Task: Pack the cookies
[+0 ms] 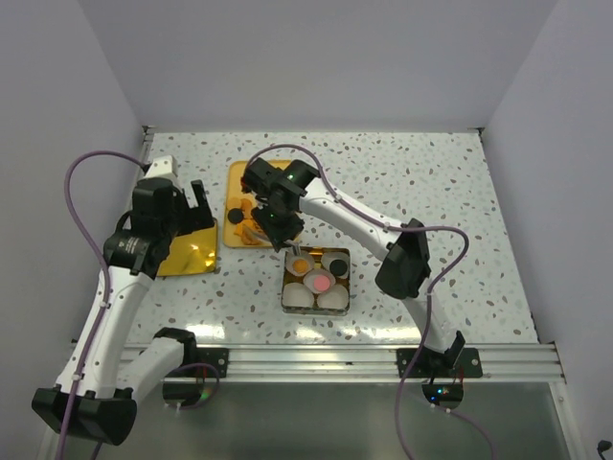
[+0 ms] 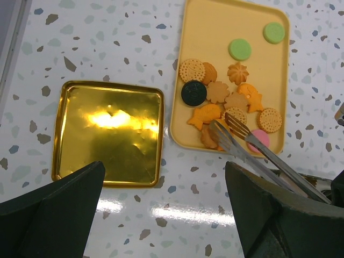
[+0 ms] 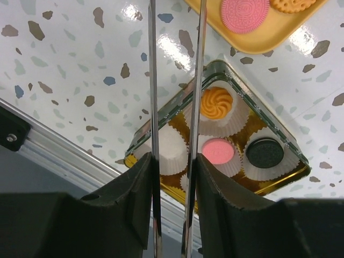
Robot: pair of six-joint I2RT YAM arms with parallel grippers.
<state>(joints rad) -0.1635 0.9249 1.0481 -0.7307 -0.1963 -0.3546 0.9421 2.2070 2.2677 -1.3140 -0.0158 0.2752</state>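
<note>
Here the right gripper [image 3: 173,164] pinches thin metal tongs [image 2: 219,133] at scalloped cookies [image 2: 217,92]; left gripper [image 2: 166,215] gapes empty.

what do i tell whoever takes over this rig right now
Left end effector: open, over the lid, holding nothing.
Right end effector: shut on tongs, tips over the cookies on the tray; grip on a cookie unclear.
Done: one orange, one pink, one black sit in cups in the tin.
Left: fill the empty cups from the tray, then probably put the lid on.
</note>
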